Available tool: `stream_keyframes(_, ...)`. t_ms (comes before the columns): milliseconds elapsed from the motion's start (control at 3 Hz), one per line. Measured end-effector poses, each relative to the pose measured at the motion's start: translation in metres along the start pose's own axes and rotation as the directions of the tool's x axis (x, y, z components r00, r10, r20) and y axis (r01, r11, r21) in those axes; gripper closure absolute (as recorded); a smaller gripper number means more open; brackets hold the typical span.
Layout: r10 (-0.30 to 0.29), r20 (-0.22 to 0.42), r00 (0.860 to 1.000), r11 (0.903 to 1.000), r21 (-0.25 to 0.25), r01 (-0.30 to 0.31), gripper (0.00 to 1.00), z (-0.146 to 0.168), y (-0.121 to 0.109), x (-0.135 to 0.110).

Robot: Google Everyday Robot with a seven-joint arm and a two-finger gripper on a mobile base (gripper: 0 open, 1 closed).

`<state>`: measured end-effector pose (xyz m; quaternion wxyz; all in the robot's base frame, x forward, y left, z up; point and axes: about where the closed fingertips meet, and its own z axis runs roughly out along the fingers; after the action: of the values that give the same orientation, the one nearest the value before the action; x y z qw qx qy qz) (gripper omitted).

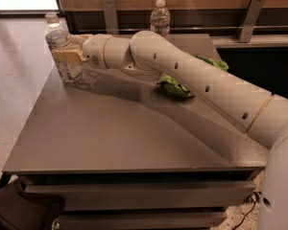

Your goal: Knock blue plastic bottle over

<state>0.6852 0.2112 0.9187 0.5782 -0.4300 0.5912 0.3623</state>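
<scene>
The blue plastic bottle (61, 44) stands upright at the table's far left corner. It is clear, with a white cap and a large whitish-blue wrap label. My gripper (69, 57) is at the end of the white arm (192, 75), which reaches across the table from the right. The gripper is at the bottle's right side at label height, overlaps its lower half and seems to touch it. The gripper hides part of the label.
A slimmer clear water bottle (159, 17) stands at the table's back edge. A crumpled green bag (175, 87) lies mid-right, partly under the arm. The grey table (115, 128) ends just left of the blue bottle. A wooden wall with metal brackets runs behind.
</scene>
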Motion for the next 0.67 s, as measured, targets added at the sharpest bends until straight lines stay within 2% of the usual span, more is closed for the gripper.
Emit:
stream_keyframes(333, 0.000, 0.001, 1.000, 1.0000, -0.006, 0.000, 0.81, 0.0027, 0.0029, -0.0006)
stream_keyframes(667, 0.000, 0.001, 1.000, 1.0000, -0.009, 0.000, 1.00, 0.0043, 0.0047, -0.0010)
